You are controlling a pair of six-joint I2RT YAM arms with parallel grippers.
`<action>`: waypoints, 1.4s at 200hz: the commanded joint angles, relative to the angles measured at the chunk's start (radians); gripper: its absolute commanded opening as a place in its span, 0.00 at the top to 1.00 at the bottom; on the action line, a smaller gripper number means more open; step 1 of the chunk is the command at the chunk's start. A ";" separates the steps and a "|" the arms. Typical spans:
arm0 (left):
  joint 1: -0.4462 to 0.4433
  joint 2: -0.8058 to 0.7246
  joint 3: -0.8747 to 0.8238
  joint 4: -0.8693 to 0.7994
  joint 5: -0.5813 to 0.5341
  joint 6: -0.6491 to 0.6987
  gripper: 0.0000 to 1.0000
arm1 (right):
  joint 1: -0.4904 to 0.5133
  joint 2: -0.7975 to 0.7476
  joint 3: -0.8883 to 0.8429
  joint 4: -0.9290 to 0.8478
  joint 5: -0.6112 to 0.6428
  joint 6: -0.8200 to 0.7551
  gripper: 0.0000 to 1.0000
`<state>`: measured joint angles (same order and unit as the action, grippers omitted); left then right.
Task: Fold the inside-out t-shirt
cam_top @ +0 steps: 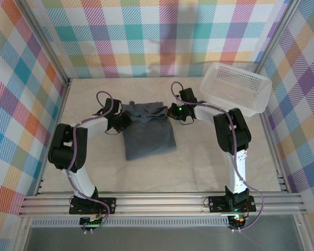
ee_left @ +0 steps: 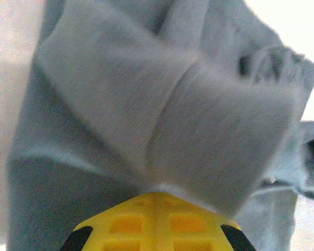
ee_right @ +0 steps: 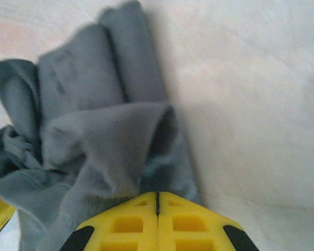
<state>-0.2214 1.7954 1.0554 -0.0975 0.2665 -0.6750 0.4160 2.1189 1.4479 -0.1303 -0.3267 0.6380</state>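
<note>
Overhead, a white mesh basket (cam_top: 235, 89) sits in the far right corner, well apart from the inside-out t-shirt (cam_top: 149, 138), which lies partly folded mid-table. Checked cloth walls (cam_top: 162, 36) close the left, far and right sides, and an aluminium rail (cam_top: 162, 201) runs along the near edge. The bare table (cam_top: 94, 167) lies open near and beside the shirt. The left gripper (cam_top: 126, 119) and right gripper (cam_top: 171, 111) each pinch a side of the shirt, cloth bunched over their yellow fingers (ee_right: 125, 225).
</note>
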 commanded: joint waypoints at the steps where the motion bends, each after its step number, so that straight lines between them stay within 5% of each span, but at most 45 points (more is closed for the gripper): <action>1: -0.008 0.053 0.084 0.010 -0.045 0.026 1.00 | 0.007 0.034 0.061 -0.024 -0.023 -0.016 0.95; 77: 0.103 0.259 0.283 0.036 -0.087 0.030 0.82 | -0.011 0.297 0.456 -0.122 0.014 -0.016 0.82; 105: 0.152 0.246 0.310 0.055 -0.054 0.046 0.62 | -0.032 0.346 0.612 -0.231 0.042 -0.074 0.69; 150: 0.172 0.076 0.218 -0.060 -0.100 0.204 0.37 | -0.034 0.157 0.364 -0.166 0.066 -0.223 0.48; 188: 0.177 0.093 0.221 -0.158 -0.230 0.304 0.35 | -0.025 0.146 0.324 -0.162 -0.018 -0.313 0.40; 254: 0.185 0.301 0.379 -0.084 -0.062 0.335 0.25 | -0.011 0.186 0.399 -0.200 -0.040 -0.306 0.39; 280: 0.181 0.344 0.437 -0.127 -0.053 0.325 0.37 | -0.011 0.187 0.398 -0.209 -0.043 -0.306 0.39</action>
<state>-0.0433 2.0811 1.4284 -0.2035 0.1658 -0.3649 0.4007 2.2875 1.8221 -0.3134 -0.3424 0.3546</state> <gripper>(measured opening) 0.678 0.605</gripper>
